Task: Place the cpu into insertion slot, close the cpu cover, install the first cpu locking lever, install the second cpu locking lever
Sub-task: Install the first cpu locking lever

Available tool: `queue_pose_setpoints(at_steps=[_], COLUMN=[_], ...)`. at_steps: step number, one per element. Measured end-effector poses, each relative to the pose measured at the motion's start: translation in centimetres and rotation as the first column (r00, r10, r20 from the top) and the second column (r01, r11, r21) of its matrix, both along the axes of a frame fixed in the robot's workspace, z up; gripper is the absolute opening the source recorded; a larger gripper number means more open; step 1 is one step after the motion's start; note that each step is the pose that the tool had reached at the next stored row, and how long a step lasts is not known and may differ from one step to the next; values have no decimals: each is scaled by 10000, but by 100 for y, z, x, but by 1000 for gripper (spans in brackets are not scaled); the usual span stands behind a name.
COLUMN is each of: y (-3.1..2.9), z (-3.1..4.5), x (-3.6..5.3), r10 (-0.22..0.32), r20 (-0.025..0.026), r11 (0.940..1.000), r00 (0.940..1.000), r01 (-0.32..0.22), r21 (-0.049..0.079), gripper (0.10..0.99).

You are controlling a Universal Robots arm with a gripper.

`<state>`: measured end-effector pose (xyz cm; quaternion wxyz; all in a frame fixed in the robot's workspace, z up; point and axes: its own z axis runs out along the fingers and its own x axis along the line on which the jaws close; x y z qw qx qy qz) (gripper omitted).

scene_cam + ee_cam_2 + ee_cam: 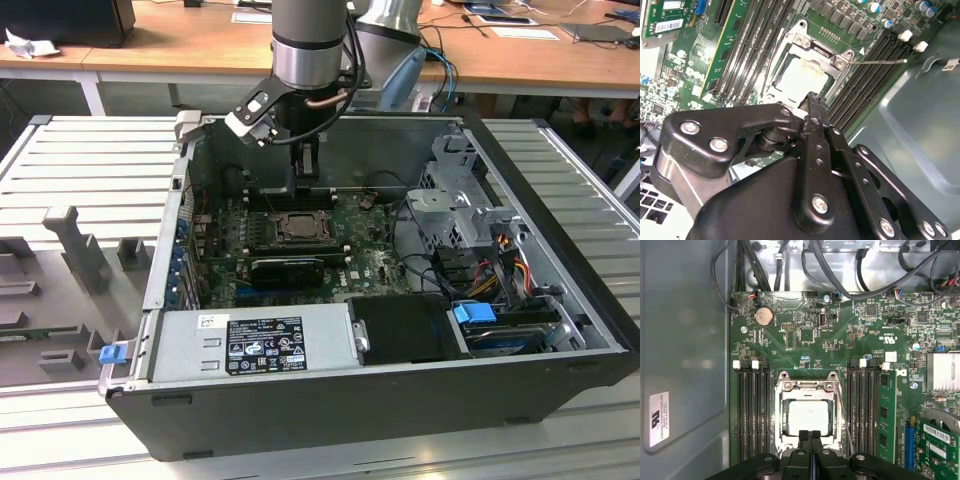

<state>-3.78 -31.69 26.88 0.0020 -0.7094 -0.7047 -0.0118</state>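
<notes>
- In the exterior view the arm comes down from the upper middle of the frame into an open computer case (400, 400). The case lies on a ribbed metal table (90, 150).
- The claw (303, 188) hangs just above the motherboard (805, 330), over the far edge of the insertion slot (298, 226), a little above the centre of that frame.
- In both wrist views the claw's (810, 434) two black fingers (804, 436) are pressed together with nothing between them. The tips (812, 97) sit at one edge of the socket. I cannot tell if they touch it.
- The cpu (809, 416) lies flat inside the insertion slot, and its pale silver-grey face (799, 79) shows through the window.
- The cpu cover (807, 387) is folded down over the chip. Its metal frame (815, 47) rings the cpu on all sides.
- A thin metal lever (880, 62) sticks out from a corner of the cover and stretches over the black memory slots (752, 410) towards the bare case wall. In the first wrist view the lever (844, 415) runs beside the cover, slanting slightly away from it.
- A green memory stick (885, 415) stands in the slots beyond that lever, and a round coin battery (763, 316) sits on the board well apart from the socket.
- In the lower middle of the exterior view, a grey power supply (250, 340) fills the near side of the case.
</notes>
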Motion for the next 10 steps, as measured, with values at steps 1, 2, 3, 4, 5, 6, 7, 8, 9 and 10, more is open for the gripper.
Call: queue_pose_setpoints(at_steps=[1,2,3,4,5,6,7,8,9,10], y=[0,0,0,0,0,0,0,0,0,0], z=[15,34,39,43,43,44,45,45,45,45], x=[0,0,0,0,0,0,0,0,0,0], r10=[2,11,25,44,57,85,154,239,326,428], r20=[1,1,2,2,2,2,1,1,1,1], r11=[10000,10000,10000,10000,10000,10000,9999,9997,9995,9991], r00=[10000,10000,10000,10000,10000,10000,9999,9997,9995,9991], r01=[-2,-11,-25,-44,-57,-85,-154,-239,-326,-428], r21=[0,0,2,2,2,3,3,3,3,3], gripper=[106,106,106,106,106,106,106,106,106,106])
